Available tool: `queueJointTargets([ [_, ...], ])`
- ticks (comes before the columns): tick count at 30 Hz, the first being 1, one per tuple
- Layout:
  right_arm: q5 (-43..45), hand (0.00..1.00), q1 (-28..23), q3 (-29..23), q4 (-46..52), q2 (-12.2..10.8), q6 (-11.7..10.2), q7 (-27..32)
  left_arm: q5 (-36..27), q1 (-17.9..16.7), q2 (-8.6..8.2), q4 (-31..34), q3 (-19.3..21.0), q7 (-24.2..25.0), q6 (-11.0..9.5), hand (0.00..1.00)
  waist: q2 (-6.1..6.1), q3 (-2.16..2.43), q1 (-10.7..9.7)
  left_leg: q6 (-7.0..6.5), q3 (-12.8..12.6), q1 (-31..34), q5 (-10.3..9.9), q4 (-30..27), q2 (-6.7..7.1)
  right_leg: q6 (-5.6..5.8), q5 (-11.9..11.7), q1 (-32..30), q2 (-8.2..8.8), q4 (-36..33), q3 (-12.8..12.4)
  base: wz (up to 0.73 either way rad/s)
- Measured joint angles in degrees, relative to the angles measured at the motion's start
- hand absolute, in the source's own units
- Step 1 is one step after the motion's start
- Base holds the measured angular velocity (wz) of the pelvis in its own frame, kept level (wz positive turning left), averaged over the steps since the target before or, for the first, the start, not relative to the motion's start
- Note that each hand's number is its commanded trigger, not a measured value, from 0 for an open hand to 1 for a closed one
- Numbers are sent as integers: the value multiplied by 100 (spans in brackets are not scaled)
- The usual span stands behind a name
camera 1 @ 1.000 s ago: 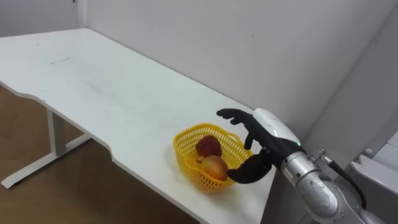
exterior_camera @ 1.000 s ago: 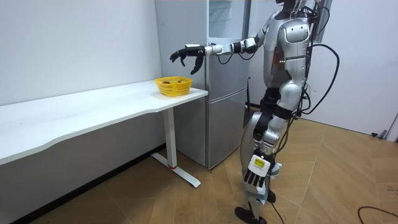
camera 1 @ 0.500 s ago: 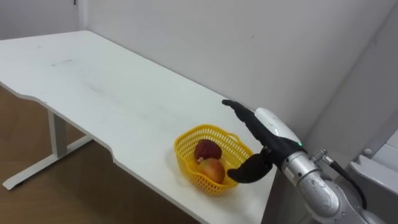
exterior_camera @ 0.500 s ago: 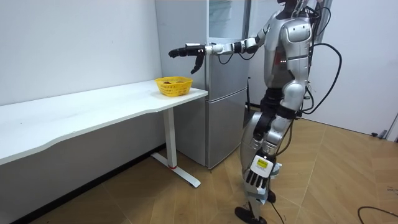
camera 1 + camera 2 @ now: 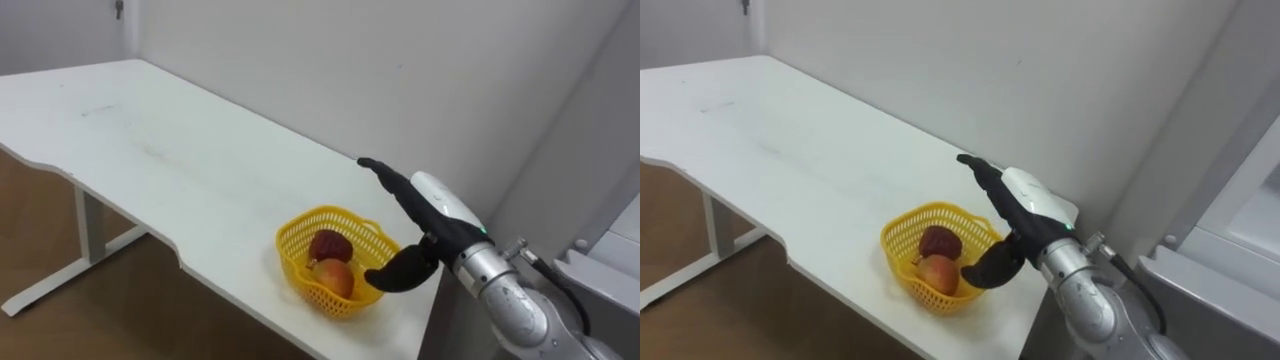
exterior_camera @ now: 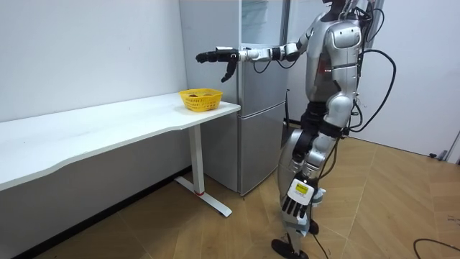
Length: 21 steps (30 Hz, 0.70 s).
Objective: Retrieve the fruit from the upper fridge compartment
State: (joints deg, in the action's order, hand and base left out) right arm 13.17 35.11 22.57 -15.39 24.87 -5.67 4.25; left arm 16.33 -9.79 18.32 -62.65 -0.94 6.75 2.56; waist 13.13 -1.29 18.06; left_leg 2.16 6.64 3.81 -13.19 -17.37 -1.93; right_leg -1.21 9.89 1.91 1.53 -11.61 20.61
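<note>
1. While standing upright on the wooden floor [image 6: 215, 237] just beside the fridge [image 6: 255, 108], holds the right arm out level over the near end of the white worktop [image 5: 150, 130].
2. Finds the right hand [image 5: 425, 225] released: fingers stretched straight, thumb hanging down, nothing grasped.
3. Places that hand above the yellow basket [image 5: 318, 292] and toward the wall side of it. Reads it as clear of the basket in the room view, though thumb and rim overlap in the eye views.
4. Locates the basket on the worktop near the end beside the fridge, upright and close to the front edge.
5. Counts two fruits inside the basket: a dark red fruit [image 5: 330, 245] toward the back and a yellow-red fruit [image 5: 335, 278] in front, touching each other.
6. Notes the left hand [image 6: 296, 203] hanging low beside the leg in the room view, fingers relaxed and pointing down, holding nothing.
7. Cannot tell from these views whether the upper fridge door stands open or closed.
</note>
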Motion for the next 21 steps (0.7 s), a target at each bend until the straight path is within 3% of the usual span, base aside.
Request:
queueJointTargets([
  [3,-123,0,-48,-246,643,1,-72,134,12,-171,-42,123,82,6,7,0,-128,68,-141,-4,-50,-87,0,-10,2,7,-4,25,5,0,-49,-6],
  [6,-282,0,-122,-446,1215,-1,-86,351,9,-299,-157,110,200,-7,-4,0,-326,77,-215,-12,-174,-289,4,101,-7,15,-9,114,9,-3,-182,-22],
  [10,-425,0,-491,-889,1735,-8,-240,495,13,-432,-209,118,230,-38,-13,0,-487,86,-433,-16,-276,-462,1,199,-38,15,-8,229,1,-10,-287,-14],
  [14,-440,0,-1246,-1663,2514,-111,-343,627,10,-477,-485,61,407,-122,-86,0,-711,20,-703,-37,-502,-548,-13,217,-58,18,-11,184,0,-73,-502,-27],
  [17,-660,0,-2082,-2120,3122,-295,-432,904,-5,-573,-605,52,412,-165,-129,0,-839,112,-907,-56,-680,-606,-17,311,-61,38,-15,102,-6,-75,-700,-34],
  [21,-933,0,-2947,-2534,3423,-593,-691,1308,-55,-542,-692,-132,415,-366,-209,0,-1027,143,-1302,-72,-975,-864,-8,472,-74,66,-11,101,-29,-88,-982,-37],
])
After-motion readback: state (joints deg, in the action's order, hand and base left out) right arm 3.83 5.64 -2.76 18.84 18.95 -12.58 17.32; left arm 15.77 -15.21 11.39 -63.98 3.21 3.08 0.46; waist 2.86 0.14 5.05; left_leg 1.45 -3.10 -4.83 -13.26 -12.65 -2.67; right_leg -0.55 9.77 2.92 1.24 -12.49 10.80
